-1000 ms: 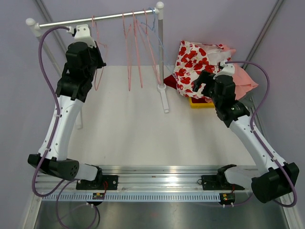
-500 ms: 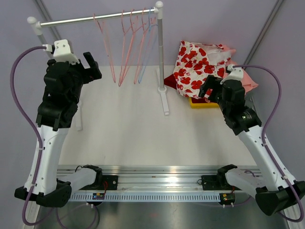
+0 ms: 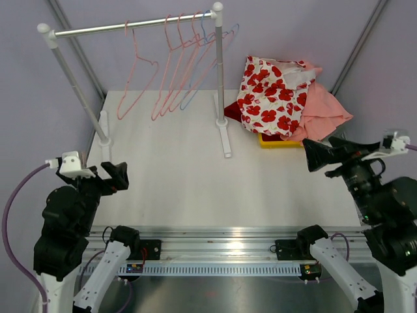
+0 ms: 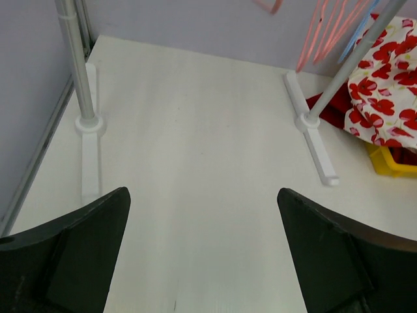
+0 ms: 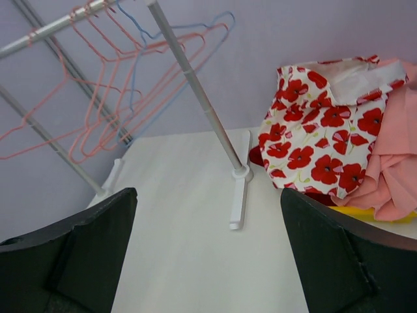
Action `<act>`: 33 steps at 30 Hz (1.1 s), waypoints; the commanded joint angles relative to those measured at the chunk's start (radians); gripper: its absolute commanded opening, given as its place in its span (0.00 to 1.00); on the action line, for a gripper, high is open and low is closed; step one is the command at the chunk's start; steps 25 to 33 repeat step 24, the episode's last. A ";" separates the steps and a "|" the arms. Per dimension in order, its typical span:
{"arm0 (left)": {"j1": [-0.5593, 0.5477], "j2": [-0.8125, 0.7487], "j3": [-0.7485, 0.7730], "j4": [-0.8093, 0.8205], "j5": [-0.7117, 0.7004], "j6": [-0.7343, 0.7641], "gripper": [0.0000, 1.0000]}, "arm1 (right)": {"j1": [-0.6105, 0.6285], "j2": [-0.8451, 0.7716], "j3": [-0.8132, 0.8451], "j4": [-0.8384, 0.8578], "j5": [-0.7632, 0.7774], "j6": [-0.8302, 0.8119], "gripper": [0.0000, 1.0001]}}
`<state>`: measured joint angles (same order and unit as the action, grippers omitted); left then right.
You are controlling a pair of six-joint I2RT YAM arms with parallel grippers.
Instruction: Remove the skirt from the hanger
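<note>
Several bare pink hangers [image 3: 138, 83] and a blue hanger [image 3: 210, 64] dangle tilted from the rail [image 3: 98, 29]; no garment is on them. A white garment with red poppies [image 3: 272, 96] lies on a pink garment [image 3: 324, 115] at the back right; which one is the skirt I cannot tell. My left gripper [image 3: 115, 176] hovers open over the near left of the table, nothing between its fingers [image 4: 202, 195]. My right gripper [image 3: 317, 155] is open at the near right, empty [image 5: 208, 195], just short of the pile.
The rack's two white feet [image 3: 223, 134] [image 3: 104, 134] stand on the white table [image 3: 182, 176]. A yellow bin [image 3: 272, 141] lies under the clothes. Grey walls and slanted poles close the back and sides. A metal rail [image 3: 215, 248] runs along the near edge.
The left gripper let go at the rail and opened, then both arms drew back towards the near edge. The hangers have swung and now hang slanted.
</note>
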<state>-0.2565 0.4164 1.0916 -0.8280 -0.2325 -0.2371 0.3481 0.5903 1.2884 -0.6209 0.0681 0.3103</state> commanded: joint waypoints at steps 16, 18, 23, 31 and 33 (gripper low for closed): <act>-0.055 -0.117 0.024 -0.106 -0.111 -0.031 0.99 | 0.006 -0.168 0.072 -0.185 0.013 -0.033 0.99; -0.056 -0.113 0.024 -0.111 -0.132 -0.034 0.99 | 0.006 -0.167 0.066 -0.175 0.012 -0.033 0.99; -0.059 -0.065 0.016 -0.106 -0.148 -0.007 0.99 | 0.006 -0.158 0.037 -0.143 0.022 -0.049 0.99; -0.059 -0.054 0.011 -0.099 -0.149 0.011 0.99 | 0.006 -0.158 0.034 -0.143 0.028 -0.056 1.00; -0.059 -0.054 0.011 -0.099 -0.149 0.011 0.99 | 0.006 -0.158 0.034 -0.143 0.028 -0.056 1.00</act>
